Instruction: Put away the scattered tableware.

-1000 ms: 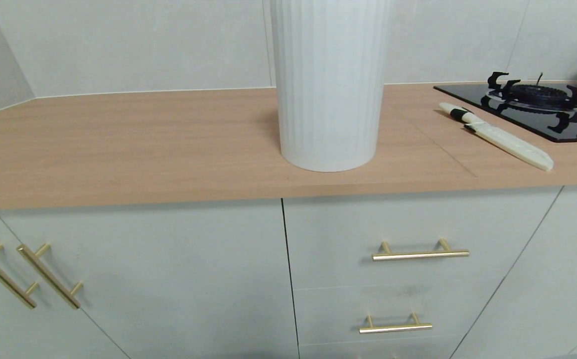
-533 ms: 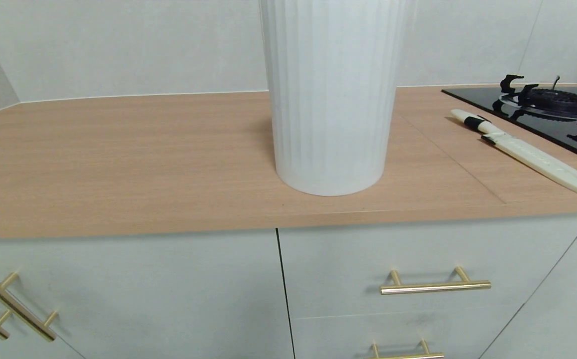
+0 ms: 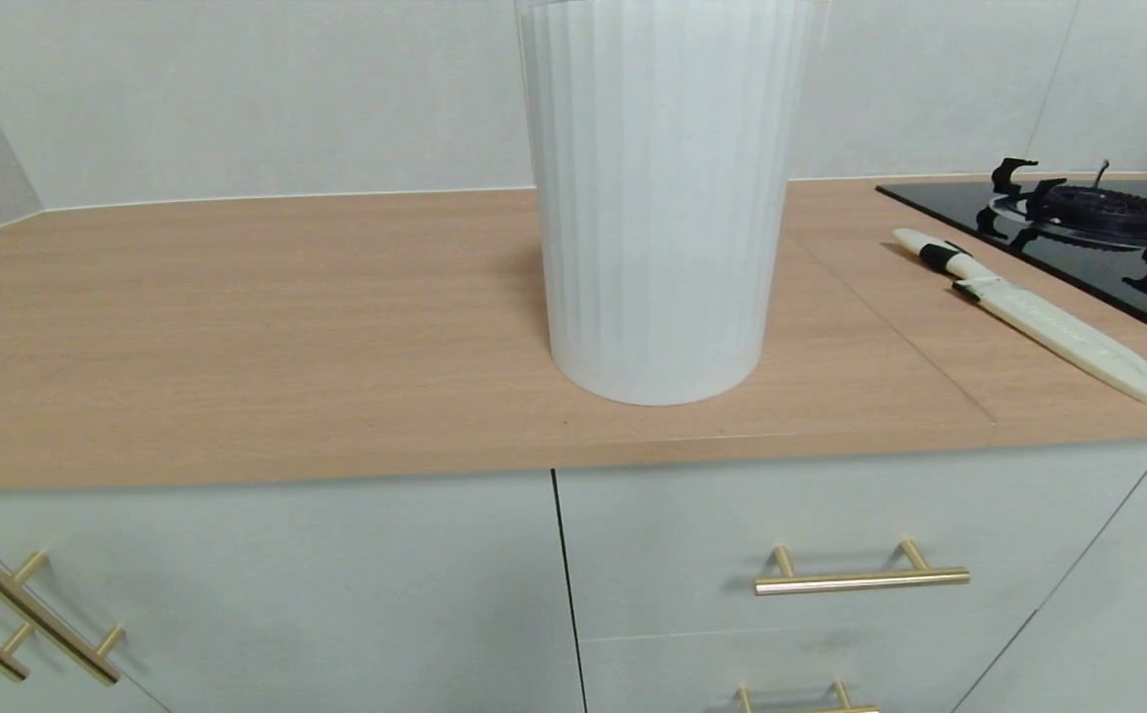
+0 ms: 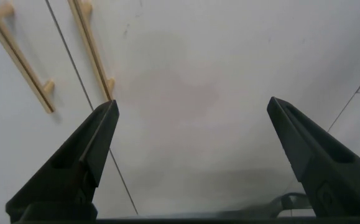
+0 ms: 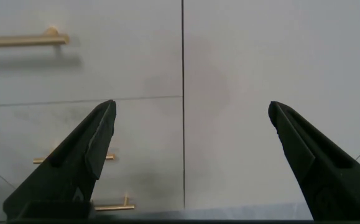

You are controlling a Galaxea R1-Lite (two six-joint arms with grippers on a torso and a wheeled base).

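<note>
**Counter approached, nothing yet grasped**

The approach step is judged to be in hand, as no tableware is held. The left gripper (image 4: 191,107) is seen with its jaws spread wide and nothing between them, held low before the pale grey cabinet doors (image 4: 217,93) with their brass bar handles (image 4: 91,46). The right gripper (image 5: 192,107) is likewise spread and empty, faced at the grey drawer fronts (image 5: 260,74).

The task's thing, a cream-coloured knife with a black band on its handle (image 3: 1029,315), is found lying flat on the light wooden countertop (image 3: 237,317). It is placed toward the robot's right, just beside the black glass gas hob (image 3: 1089,233) and well apart from the tall white ribbed container (image 3: 658,198) standing upright mid-counter.

For the next move, an arm, probably the right, would have to be raised above the counter edge and brought over the knife's handle. A low pinch from above is called for.

Against the earlier frames the whole head picture is shifted, with counter and container shown lower and larger. This is taken as the camera's move, and the knife is kept beside the hob as before
</note>
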